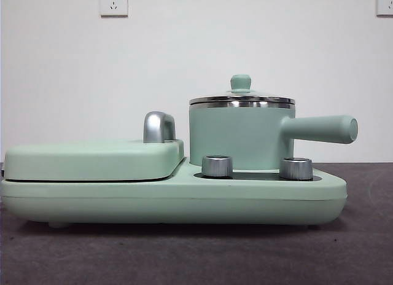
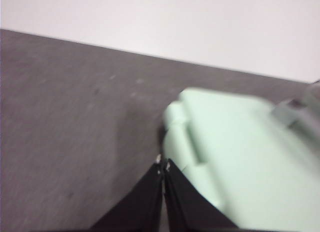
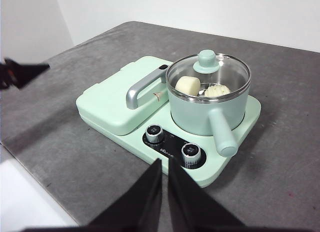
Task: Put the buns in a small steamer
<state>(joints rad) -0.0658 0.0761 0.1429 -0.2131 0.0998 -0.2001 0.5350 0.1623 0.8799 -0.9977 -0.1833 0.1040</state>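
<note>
Cream-white buns, one smooth (image 3: 187, 85) and one ridged (image 3: 217, 91), lie side by side inside the small steamer (image 1: 239, 136), visible through its glass lid (image 3: 209, 70). The steamer sits on the right half of the mint-green appliance base (image 1: 184, 199), its handle (image 1: 322, 129) pointing right, behind two steel knobs (image 1: 217, 166). The closed griddle plate (image 1: 86, 160) occupies the left half. The right hand (image 3: 164, 164), jaws together, hovers well apart on the near side of the steamer. The left hand (image 2: 163, 167), jaws together, hangs over the grey bench (image 2: 70, 132) beside the griddle end.

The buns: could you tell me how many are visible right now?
2. Both sit inside the small steamer under its glass lid: the smooth bun beside the ridged bun.
</note>
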